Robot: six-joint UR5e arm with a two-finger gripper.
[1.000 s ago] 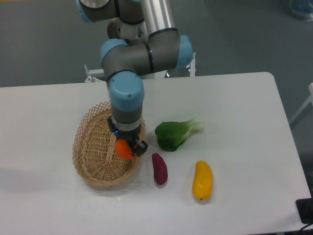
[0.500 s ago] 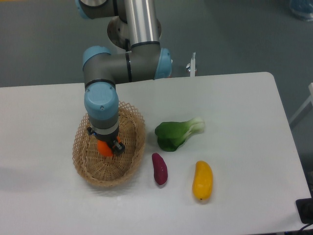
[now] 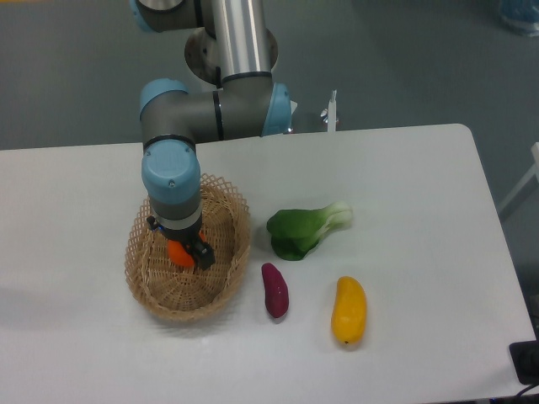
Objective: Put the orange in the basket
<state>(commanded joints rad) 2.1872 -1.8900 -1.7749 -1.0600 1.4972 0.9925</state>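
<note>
The orange (image 3: 178, 252) shows as a small bright patch under the arm's wrist, over the inside of the tan wicker basket (image 3: 221, 282) at the table's left. My gripper (image 3: 181, 251) points straight down into the basket and is opening to release the orange. Much of the fruit is hidden by the wrist and the black fingers (image 3: 203, 255). Whether the orange touches the basket floor cannot be told.
A green bok choy (image 3: 301, 230) lies right of the basket. A purple sweet potato (image 3: 274, 289) sits just off the basket's right rim, and a yellow-orange mango (image 3: 349, 310) lies farther right. The arm's base stands behind the table.
Over the second, the gripper carried the orange leftward from the basket's right rim to above its middle. In the last half second it barely shifted.
</note>
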